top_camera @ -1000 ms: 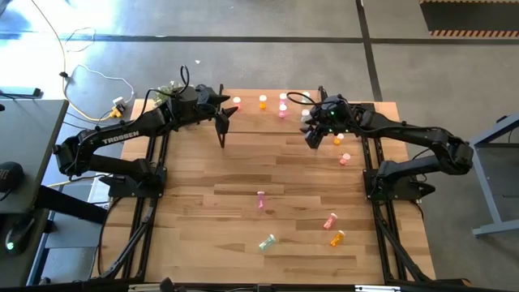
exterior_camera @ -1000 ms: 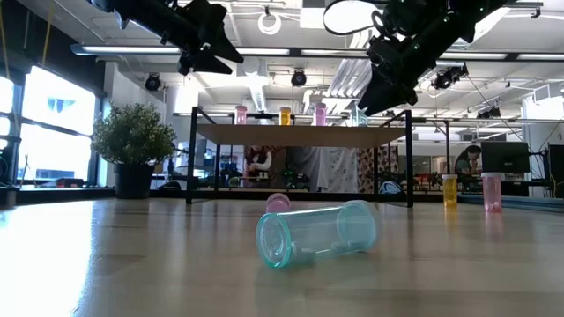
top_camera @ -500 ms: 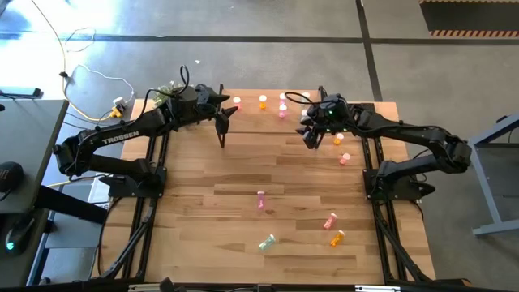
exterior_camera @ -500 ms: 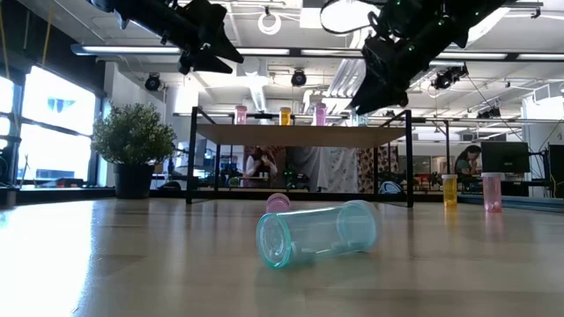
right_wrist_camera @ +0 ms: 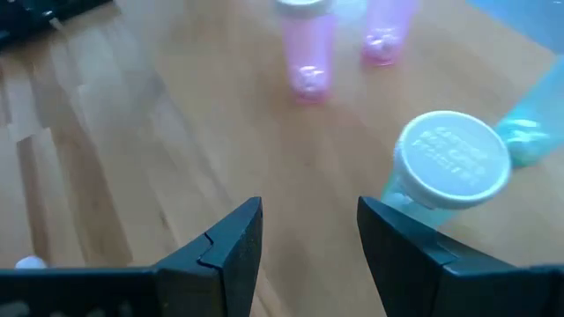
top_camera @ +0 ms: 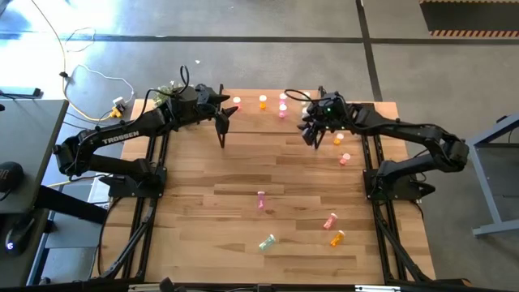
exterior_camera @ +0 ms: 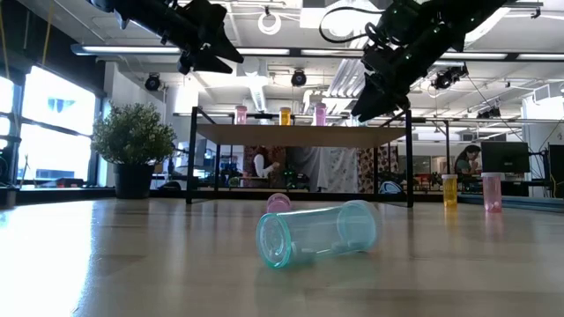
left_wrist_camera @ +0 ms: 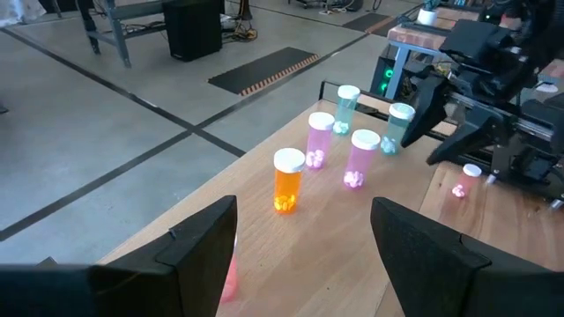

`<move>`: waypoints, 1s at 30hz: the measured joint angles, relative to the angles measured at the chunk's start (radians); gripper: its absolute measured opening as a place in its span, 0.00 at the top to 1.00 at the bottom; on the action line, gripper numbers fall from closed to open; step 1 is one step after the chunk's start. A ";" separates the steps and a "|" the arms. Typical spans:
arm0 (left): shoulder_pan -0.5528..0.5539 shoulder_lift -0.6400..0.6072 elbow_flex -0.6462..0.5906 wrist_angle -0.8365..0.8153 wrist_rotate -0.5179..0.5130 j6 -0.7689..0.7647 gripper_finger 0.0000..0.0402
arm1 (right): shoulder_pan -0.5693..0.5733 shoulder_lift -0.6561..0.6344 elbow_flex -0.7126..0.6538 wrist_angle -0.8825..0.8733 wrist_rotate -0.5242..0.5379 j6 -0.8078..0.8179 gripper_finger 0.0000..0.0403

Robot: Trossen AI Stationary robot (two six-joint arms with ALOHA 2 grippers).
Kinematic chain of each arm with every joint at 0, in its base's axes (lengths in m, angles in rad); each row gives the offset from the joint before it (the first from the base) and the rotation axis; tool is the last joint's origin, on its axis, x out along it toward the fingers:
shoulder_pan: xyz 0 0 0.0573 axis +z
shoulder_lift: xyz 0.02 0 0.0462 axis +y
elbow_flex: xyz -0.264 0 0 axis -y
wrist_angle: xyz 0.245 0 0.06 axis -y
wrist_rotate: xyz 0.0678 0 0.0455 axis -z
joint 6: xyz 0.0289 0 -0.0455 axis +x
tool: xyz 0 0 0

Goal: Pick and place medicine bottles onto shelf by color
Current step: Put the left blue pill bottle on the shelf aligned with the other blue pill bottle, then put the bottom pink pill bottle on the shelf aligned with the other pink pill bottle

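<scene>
Teal bottle (right_wrist_camera: 445,172) cut off behind right hand (right_wrist_camera: 304,233) finger.

White "TROSSEN" lettering readable on upper link of left arm (top_camera: 122,135), high view. Embossed text present on white cap (right_wrist_camera: 452,159) of teal bottle, right wrist view, too blurred to read. No other readable text, label, number or sign on table, bottles or shelf.

Upright bottles (top_camera: 283,106) crowd the shelf's (top_camera: 251,122) far edge; its near edge lies bare.
</scene>
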State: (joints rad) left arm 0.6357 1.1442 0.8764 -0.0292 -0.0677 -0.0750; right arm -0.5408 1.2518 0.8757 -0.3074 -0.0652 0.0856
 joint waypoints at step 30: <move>0.000 0.000 0.000 -0.008 0.152 -0.006 0.38 | 0.067 -0.233 0.000 -0.156 -0.012 0.458 0.56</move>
State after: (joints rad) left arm 0.6353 1.1442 0.8767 -0.0370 0.0847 -0.0805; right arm -0.4743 1.0189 0.8761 -0.4630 -0.0777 0.5438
